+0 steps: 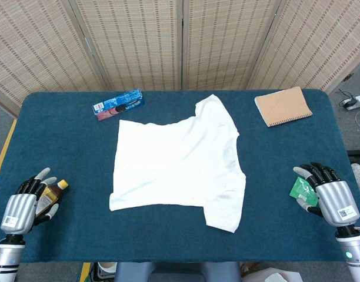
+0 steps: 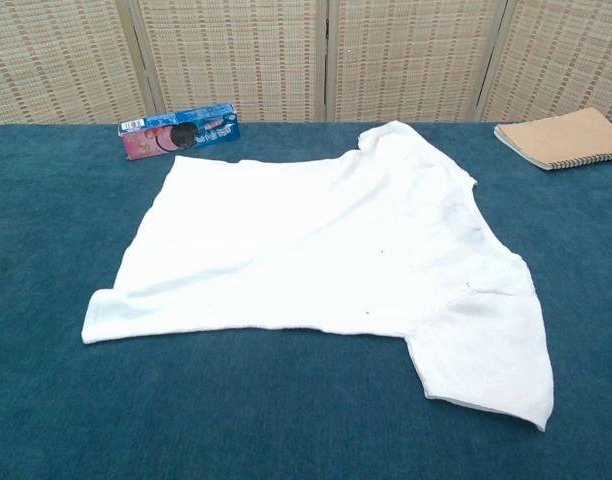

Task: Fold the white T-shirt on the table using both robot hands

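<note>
Fold not yet begun: shirt flat, both hands low at the frame's bottom corners.

Head view: the T-shirt (image 1: 179,166) lies mid-frame on the table (image 1: 274,153), long axis running nearly level from left to right. The left hand (image 1: 24,202) has spread fingers over a small bottle (image 1: 50,194); the right hand (image 1: 327,194) has fingers apart above a green packet (image 1: 300,189). Next, likely, both reach inward for an edge.
Chest view: the T-shirt (image 2: 326,260) fills the centre; neither hand shows.

T-shirt (image 1: 179,166) at the middle of the desk (image 1: 68,147).
Cookie box (image 1: 118,104) behind its left corner, notebook (image 1: 283,106) far right; bottle (image 1: 49,196) under left hand (image 1: 26,203), packet (image 1: 300,189) under right hand (image 1: 328,194).
</note>
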Robot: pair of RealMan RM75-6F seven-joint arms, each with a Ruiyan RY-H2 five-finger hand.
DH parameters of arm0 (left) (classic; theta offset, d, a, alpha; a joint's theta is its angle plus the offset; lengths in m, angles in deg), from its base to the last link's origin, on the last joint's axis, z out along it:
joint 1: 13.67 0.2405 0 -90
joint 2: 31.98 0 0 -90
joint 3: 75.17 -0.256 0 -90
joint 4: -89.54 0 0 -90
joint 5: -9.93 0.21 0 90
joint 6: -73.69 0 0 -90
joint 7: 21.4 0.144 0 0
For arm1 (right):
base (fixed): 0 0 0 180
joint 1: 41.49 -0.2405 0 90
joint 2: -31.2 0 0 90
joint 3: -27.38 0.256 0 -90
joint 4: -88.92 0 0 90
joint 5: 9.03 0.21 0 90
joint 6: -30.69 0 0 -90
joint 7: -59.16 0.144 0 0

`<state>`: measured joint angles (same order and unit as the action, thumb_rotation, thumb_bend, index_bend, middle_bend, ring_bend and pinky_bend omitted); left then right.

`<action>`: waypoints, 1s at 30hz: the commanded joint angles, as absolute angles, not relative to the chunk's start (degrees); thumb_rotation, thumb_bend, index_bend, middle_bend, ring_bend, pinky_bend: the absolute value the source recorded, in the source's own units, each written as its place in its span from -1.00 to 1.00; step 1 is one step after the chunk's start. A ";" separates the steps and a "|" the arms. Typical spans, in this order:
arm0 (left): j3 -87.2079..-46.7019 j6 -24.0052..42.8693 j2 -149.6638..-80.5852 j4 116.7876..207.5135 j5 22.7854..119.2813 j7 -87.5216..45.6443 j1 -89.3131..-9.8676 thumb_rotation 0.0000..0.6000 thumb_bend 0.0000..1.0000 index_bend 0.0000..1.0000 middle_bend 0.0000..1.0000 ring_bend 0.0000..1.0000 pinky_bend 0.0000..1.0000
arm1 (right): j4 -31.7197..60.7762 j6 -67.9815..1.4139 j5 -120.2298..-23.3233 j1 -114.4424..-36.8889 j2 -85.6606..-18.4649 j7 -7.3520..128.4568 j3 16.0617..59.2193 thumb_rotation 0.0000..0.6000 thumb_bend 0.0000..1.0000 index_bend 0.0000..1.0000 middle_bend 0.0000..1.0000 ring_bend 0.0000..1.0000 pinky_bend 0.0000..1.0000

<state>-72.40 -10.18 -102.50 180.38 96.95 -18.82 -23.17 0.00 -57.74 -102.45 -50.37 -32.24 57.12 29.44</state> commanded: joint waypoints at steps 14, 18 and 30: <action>-74.79 2.97 -111.20 170.96 106.56 -23.64 -35.48 1.00 -0.41 -0.21 -0.67 -0.68 -0.67 | -1.04 -55.97 -102.95 -51.31 -31.37 56.17 29.84 1.00 -0.77 -0.48 -0.50 -0.67 -0.52; -75.51 5.58 -112.52 170.22 106.49 -22.49 -36.90 1.00 -0.41 -0.22 -0.67 -0.68 -0.67 | -1.26 -55.74 -102.87 -51.23 -31.36 56.07 29.75 1.00 -0.77 -0.48 -0.50 -0.67 -0.52; -75.15 10.95 -118.74 167.09 101.78 -17.49 -39.26 1.00 -0.41 -0.26 -0.67 -0.68 -0.67 | -0.96 -55.05 -102.59 -51.25 -31.86 56.21 29.75 1.00 -0.77 -0.48 -0.50 -0.67 -0.52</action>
